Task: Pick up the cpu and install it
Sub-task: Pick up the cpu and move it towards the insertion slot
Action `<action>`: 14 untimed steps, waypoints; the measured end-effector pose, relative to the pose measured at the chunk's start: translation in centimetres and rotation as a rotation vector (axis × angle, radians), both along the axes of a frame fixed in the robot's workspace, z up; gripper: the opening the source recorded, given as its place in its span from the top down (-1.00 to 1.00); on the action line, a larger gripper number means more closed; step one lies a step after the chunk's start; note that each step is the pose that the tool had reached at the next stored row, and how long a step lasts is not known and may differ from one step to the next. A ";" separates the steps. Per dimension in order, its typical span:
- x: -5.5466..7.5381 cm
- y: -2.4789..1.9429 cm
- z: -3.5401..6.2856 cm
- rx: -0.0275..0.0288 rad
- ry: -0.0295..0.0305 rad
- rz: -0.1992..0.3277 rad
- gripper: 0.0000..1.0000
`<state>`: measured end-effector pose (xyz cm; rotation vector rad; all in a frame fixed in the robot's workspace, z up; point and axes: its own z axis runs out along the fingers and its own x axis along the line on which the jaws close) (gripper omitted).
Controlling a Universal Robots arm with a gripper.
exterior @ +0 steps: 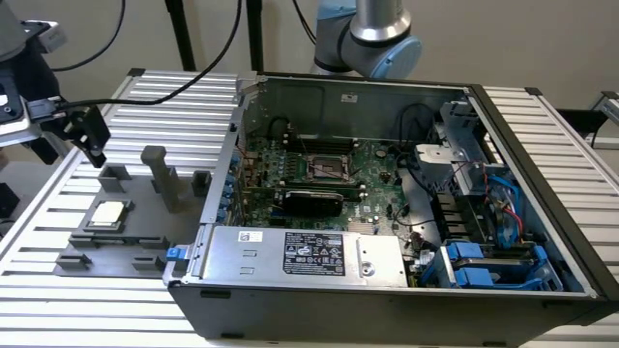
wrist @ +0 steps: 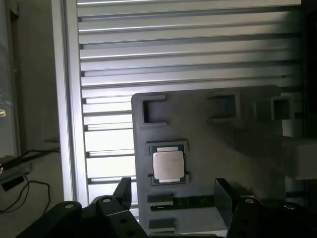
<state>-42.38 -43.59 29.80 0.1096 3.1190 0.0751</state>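
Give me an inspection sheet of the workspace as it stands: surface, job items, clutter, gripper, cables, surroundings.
Surface: slatted aluminium table, with a grey fixture plate on it at the exterior view's left.
Job's things: cpu lying flat in its nest on the fixture plate, untouched; socket on the motherboard inside the open computer case.
Clutter: nothing seen.
Grippers: gripper hovers over the fixture plate, jaws open, holding nothing.
Cables: black cable running to the gripper; blue and red leads inside the case.
Surroundings: plain wall; robot arm behind the case.
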 end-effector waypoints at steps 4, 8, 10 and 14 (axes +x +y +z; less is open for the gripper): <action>0.1 -0.47 -0.74 0.0002 -0.0003 0.000 -0.54; 0.3 -0.79 -1.45 0.0001 -0.0001 0.000 -0.54; 0.4 -0.93 -1.82 0.0000 0.0000 0.000 -0.54; 0.6 -1.03 -2.55 0.0000 0.0000 0.000 -0.54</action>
